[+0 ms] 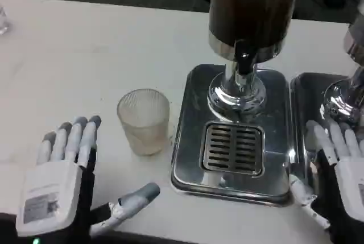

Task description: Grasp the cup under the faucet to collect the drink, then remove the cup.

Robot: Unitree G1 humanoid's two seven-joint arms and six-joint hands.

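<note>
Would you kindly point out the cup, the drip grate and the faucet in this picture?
cup (144, 123): head view, on its ribbed side wall.
drip grate (232, 148): head view, on the middle of the slotted panel.
faucet (243, 61): head view, on the black spout under the tank.
</note>
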